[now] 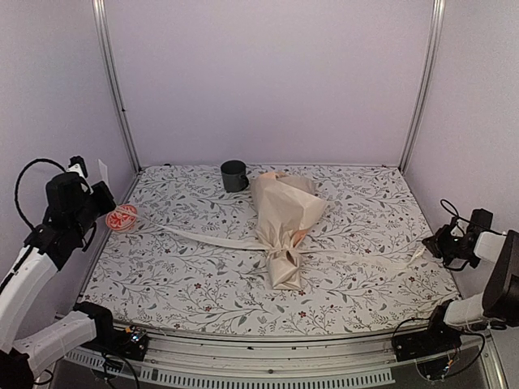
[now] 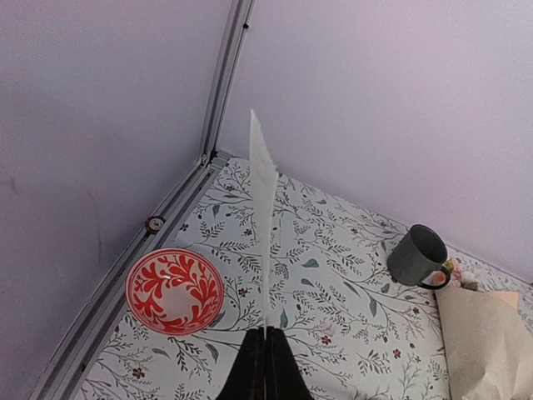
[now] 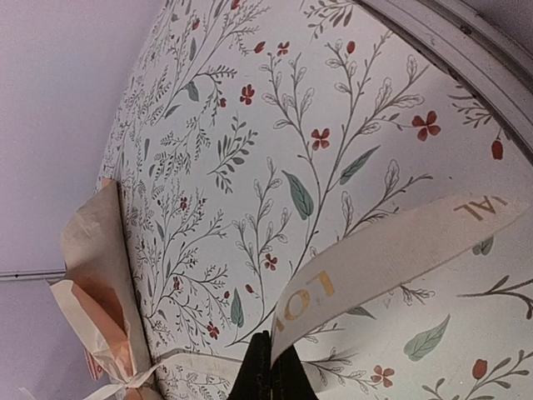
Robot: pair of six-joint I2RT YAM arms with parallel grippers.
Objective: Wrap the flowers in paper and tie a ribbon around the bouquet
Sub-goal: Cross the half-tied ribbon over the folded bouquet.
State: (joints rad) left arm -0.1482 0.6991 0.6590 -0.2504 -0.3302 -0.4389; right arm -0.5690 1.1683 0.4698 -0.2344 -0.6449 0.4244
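Bouquet: the bouquet (image 1: 284, 219) lies near the middle of the counter (image 1: 365, 211). Its paper is closed round the flowers, the wide mouth is toward the far wall and the pinched neck is toward you.
Ribbon: the ribbon (image 1: 212, 240) crosses in a knot (image 1: 284, 250) at the neck. One tail runs left, rising to the left pincer, and one right, low over the counter.
Left pincer: the left pincer (image 2: 266, 337) is fully closed on the left tail, whose free end stands up above the fingers.
Right pincer: the right pincer (image 3: 266, 346) is fully closed on the right tail, just below the gold lettering.
Step, as I judge it: cinching the knot. Draw both tails outward together, level and with equal pull, so the neck tightens without the bouquet sliding or rolling.
Risk: you hold each tail near its end, so a jerk may slip it free.
Nearby: the red-patterned bowl (image 1: 122, 217) sits just beside the left pincer, close to that tail's line. The dark mug (image 1: 234, 175) stands just beside the bouquet's mouth.
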